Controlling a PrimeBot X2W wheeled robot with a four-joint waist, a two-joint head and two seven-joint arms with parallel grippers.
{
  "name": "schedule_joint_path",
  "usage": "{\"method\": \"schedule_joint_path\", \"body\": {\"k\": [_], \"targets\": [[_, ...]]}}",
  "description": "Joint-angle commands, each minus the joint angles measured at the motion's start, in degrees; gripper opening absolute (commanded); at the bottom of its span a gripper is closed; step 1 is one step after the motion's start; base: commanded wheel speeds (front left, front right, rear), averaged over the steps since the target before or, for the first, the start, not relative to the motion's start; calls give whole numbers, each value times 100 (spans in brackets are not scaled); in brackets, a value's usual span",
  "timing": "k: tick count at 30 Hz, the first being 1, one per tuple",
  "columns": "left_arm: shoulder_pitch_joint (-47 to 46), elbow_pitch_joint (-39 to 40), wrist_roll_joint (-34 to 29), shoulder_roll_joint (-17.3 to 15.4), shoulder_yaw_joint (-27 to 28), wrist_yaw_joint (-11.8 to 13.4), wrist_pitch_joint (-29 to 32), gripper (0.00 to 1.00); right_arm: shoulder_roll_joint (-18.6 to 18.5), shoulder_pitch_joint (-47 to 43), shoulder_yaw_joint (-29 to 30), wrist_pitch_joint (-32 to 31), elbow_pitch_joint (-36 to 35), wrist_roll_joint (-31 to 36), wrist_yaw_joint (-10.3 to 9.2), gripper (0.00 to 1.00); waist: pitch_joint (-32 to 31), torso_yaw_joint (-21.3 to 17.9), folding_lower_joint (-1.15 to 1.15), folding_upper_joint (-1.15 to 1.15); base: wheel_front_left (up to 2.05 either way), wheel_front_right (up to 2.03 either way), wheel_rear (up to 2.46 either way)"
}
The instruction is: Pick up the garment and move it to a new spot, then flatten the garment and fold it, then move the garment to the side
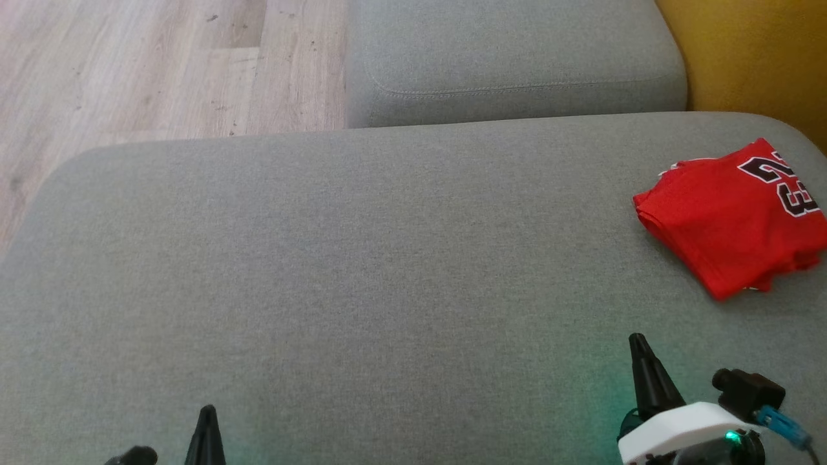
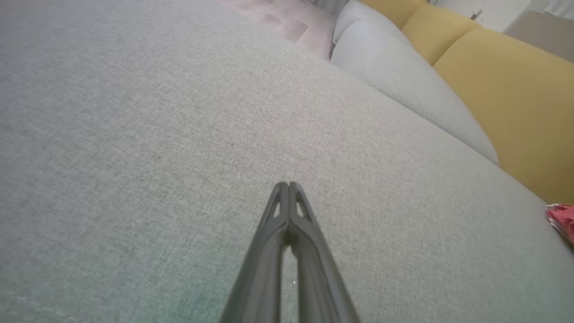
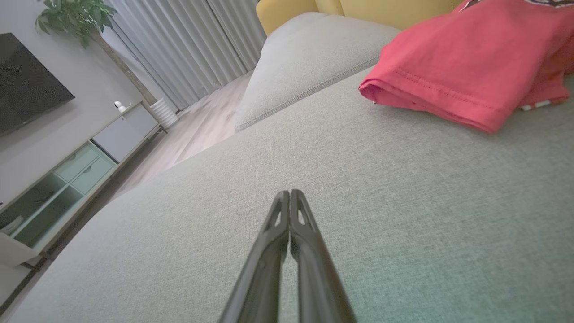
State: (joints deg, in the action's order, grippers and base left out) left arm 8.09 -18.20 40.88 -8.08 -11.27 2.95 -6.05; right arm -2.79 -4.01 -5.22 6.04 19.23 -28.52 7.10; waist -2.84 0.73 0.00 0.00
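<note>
The garment [image 1: 730,216] is a red jersey with dark numbers, folded into a compact stack at the right edge of the grey sofa cushion [image 1: 362,271]. It also lies at the upper right of the right wrist view as the garment [image 3: 462,63], and a red sliver of the garment [image 2: 563,220] peeks in at the right edge of the left wrist view. My right gripper [image 1: 638,341] sits below and left of it, shut and empty, fingers [image 3: 289,202] pressed together. My left gripper [image 1: 208,413] rests at the lower left, shut too, its fingertips [image 2: 287,188] over bare cushion.
A second grey cushion [image 1: 510,58] lies beyond the seat, with yellow backrests [image 1: 756,58] at the right. Wood floor [image 1: 161,64] lies off the cushion's left and far edge. A TV cabinet [image 3: 67,179] and potted plant [image 3: 71,18] stand across the room.
</note>
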Motion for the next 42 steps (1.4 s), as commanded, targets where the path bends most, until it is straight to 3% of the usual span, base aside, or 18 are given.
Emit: {"method": "schedule_joint_path", "body": {"k": [1, 42], "targets": [[-304, 190, 109, -5, 123, -45, 21, 0, -80, 281, 13, -12, -198, -157, 9, 0, 3, -1, 0, 0, 0, 0, 0], [-783, 287, 2248, 219, 832, -471, 548, 0, -129, 586, 399, -453, -342, -2896, 22, 0, 130, -32, 0, 0, 0, 0, 0]]}}
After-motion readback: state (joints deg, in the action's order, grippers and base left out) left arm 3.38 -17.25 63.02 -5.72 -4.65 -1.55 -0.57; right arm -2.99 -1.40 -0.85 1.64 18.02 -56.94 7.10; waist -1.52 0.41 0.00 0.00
